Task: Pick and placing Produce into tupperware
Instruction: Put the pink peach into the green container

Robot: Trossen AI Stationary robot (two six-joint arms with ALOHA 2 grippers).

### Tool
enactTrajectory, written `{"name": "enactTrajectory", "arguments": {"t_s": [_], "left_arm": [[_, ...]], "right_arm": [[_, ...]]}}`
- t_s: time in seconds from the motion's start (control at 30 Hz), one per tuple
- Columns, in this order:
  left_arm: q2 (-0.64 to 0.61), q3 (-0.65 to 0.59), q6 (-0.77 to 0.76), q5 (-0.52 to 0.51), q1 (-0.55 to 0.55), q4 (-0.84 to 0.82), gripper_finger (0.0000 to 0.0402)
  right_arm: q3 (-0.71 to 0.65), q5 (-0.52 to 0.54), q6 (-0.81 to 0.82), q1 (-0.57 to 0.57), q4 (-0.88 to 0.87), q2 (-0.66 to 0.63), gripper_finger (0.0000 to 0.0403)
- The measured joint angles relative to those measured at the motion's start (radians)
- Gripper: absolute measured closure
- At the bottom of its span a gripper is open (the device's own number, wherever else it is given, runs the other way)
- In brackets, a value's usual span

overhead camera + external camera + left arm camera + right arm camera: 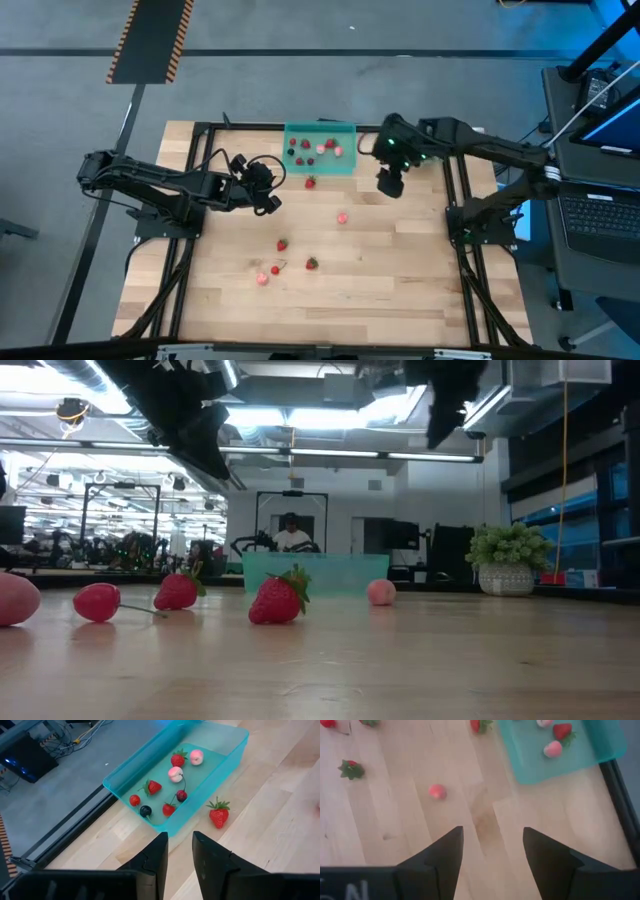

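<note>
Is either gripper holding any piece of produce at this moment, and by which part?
Nothing is held. The left gripper and the right gripper are both open, with only bare table between the fingers.

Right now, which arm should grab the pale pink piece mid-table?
Probably right. The right gripper hangs open, empty, just off the tupperware, and the pale pink piece lies close below it. The left gripper, narrowly open, sits farther away, nearer the strawberry beside the container.
</note>
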Motion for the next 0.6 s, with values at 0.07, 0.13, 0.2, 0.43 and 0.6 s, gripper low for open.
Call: {"name": "enactTrajectory", "arguments": {"t_s": [0.07, 0.13, 0.2, 0.43, 0.6], "left_arm": [[0.000, 0.000, 0.000, 0.000, 0.000, 0.000, 0.0321], [0.000, 0.000, 0.000, 0.000, 0.000, 0.000, 0.0319], [0.000, 0.000, 0.000, 0.000, 0.000, 0.000, 0.0316], [0.000, 0.000, 0.000, 0.000, 0.000, 0.000, 0.0304], [0.000, 0.000, 0.000, 0.000, 0.000, 0.000, 0.0298]], "right_arm": [[-0.064, 0.011, 0.029, 0.018, 0.034, -0.054, 0.0194], [-0.125, 0.012, 0.053, 0.034, 0.078, -0.101, 0.0194], [-0.184, 0.011, 0.067, 0.047, 0.120, -0.135, 0.0194], [-0.343, 0.010, 0.077, 0.060, 0.274, -0.192, 0.0194], [-0.451, 0.010, 0.076, 0.060, 0.410, -0.193, 0.0194]]}}
